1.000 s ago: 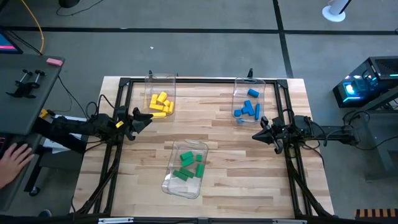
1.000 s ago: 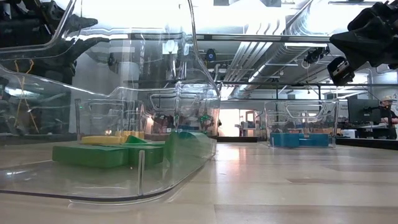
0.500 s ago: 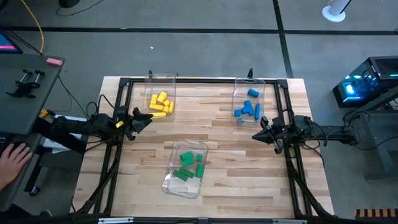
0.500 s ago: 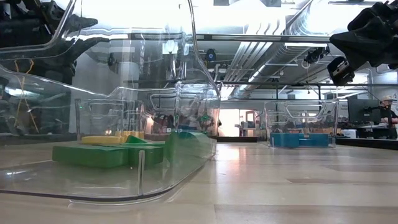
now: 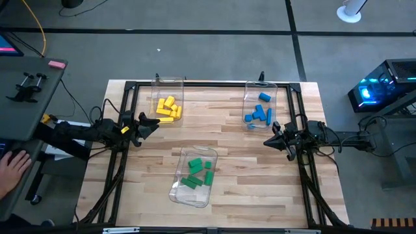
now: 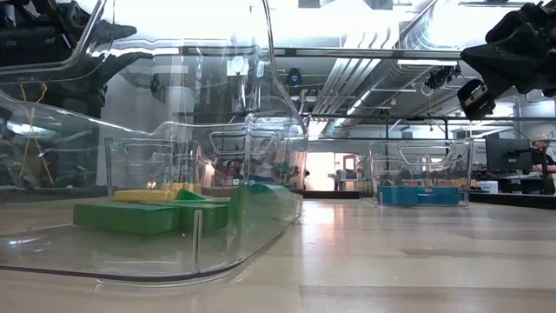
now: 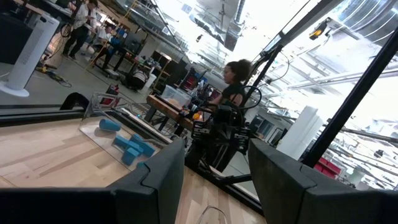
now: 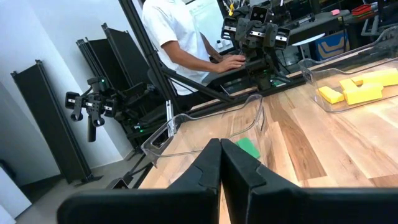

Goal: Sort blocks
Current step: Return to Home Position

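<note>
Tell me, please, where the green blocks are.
In the high view, the green blocks lie inside the clear bin at the table's lower middle.

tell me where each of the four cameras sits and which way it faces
High view: overhead, straight down on the table; shows left gripper open, right gripper shut.
Low view: table-top height, level through the clear bin of green blocks into the room; right arm upper right.
Left wrist view: past its own open fingers toward blue blocks and right arm.
Right wrist view: past its own shut fingers toward yellow blocks and left arm.
Shared: the wrist views face each other; high and low both see all three block colours.
</note>
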